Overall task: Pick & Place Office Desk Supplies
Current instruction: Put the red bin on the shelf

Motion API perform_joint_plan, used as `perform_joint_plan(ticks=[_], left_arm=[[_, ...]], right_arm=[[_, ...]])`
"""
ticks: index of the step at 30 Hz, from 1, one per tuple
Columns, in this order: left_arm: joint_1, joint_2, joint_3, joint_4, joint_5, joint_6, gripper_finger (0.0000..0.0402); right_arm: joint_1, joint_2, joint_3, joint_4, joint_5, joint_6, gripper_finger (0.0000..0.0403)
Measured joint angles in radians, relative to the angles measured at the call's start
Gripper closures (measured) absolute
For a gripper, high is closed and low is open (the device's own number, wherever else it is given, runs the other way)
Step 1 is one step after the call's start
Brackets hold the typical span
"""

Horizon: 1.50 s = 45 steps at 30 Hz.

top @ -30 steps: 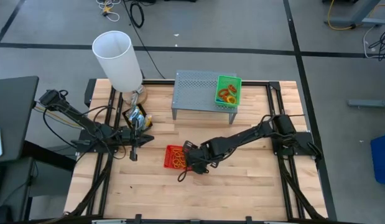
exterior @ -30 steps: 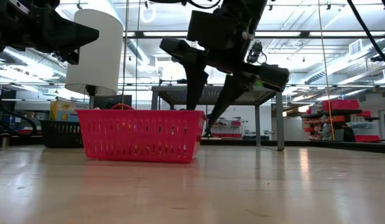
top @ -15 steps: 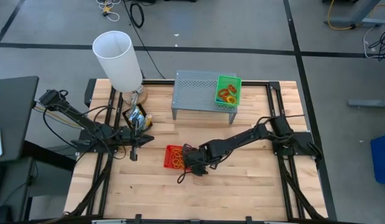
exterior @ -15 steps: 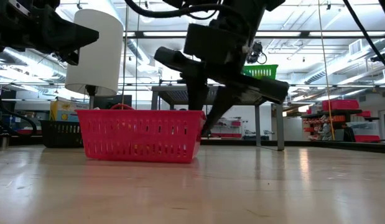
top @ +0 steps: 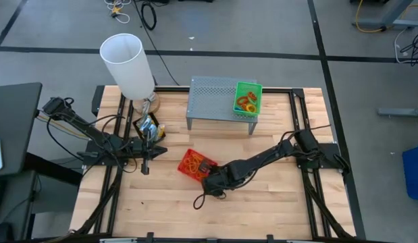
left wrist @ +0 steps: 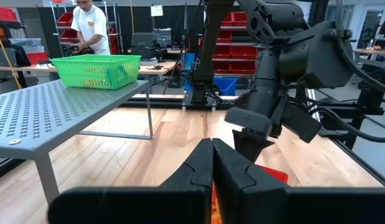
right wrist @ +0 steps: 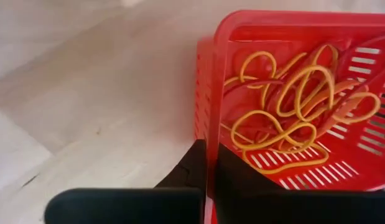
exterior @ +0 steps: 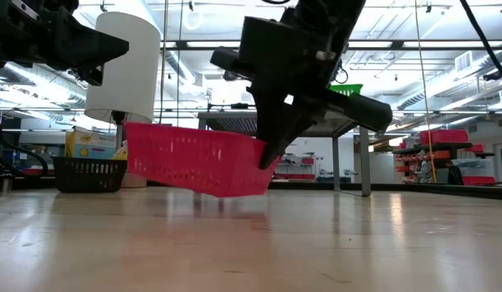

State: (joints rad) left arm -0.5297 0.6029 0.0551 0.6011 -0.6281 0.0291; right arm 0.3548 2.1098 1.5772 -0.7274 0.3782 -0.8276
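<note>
A small red mesh tray (top: 194,164) holding orange and red rubber bands (right wrist: 292,118) hangs tilted just above the table's middle. My right gripper (top: 207,181) is shut on the tray's wall on the side toward the right arm. A green mesh tray (top: 248,98) with orange bands stands on the grey perforated stand (top: 212,98) at the back. At the left, a black box (top: 149,128) holds blue, white and yellow packages. My left gripper (top: 146,165) hangs shut and level, just on the near side of the black box, touching nothing. My right gripper pinches the red tray's side wall at its rim (right wrist: 208,124), one finger inside the tray and one outside. The fingers slant down from the table's right and near side. The tray is lifted clear of the table and tilted (exterior: 194,158), with the bands lying inside.
A tall white lampshade (top: 127,64) stands at the back left beside the black box. The grey stand fills the back middle. Bare wood (top: 276,202) lies toward the near edge. A person shows beyond the table in the left wrist view.
My right gripper has shut on the red tray's wall and gone a little toward the near edge. The tray, which stood flat on the table, is now lifted off it, tilted and turned about.
</note>
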Motion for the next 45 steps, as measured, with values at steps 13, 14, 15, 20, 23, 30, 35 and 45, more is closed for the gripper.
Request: perform_joint_plan(ticks=[13, 14, 15, 20, 23, 30, 35, 45], left_arm=[[0.0, 0.0, 0.0, 0.001, 0.0, -0.014, 0.0396], [0.0, 0.0, 0.0, 0.001, 0.0, -0.014, 0.0396], [0.0, 0.0, 0.0, 0.001, 0.0, -0.014, 0.0396], [0.0, 0.0, 0.0, 0.001, 0.0, -0.014, 0.0396], [0.0, 0.0, 0.0, 0.001, 0.0, -0.013, 0.0396], [0.0, 0.0, 0.0, 0.001, 0.0, -0.013, 0.0396], [0.0, 0.0, 0.0, 0.001, 0.0, -0.011, 0.0396], [0.0, 0.0, 0.0, 0.0, 0.0, -0.011, 0.0396]], right_arm=[[0.066, -0.008, 0.082, -0.275, 0.13, 0.414, 0.0396], [0.071, -0.008, 0.107, -0.317, 0.142, 0.44, 0.0396], [0.071, -0.008, 0.139, -0.361, 0.147, 0.464, 0.0396], [0.056, -0.008, 0.306, -0.529, 0.147, 0.547, 0.0396], [0.024, -0.008, 0.414, -0.601, 0.151, 0.558, 0.0396], [-0.102, -0.008, 0.589, -0.73, 0.139, 0.519, 0.0396], [-0.223, -0.008, 0.65, -0.79, 0.11, 0.479, 0.0396], [-0.408, -0.008, 0.671, -0.818, 0.01, 0.419, 0.0396]])
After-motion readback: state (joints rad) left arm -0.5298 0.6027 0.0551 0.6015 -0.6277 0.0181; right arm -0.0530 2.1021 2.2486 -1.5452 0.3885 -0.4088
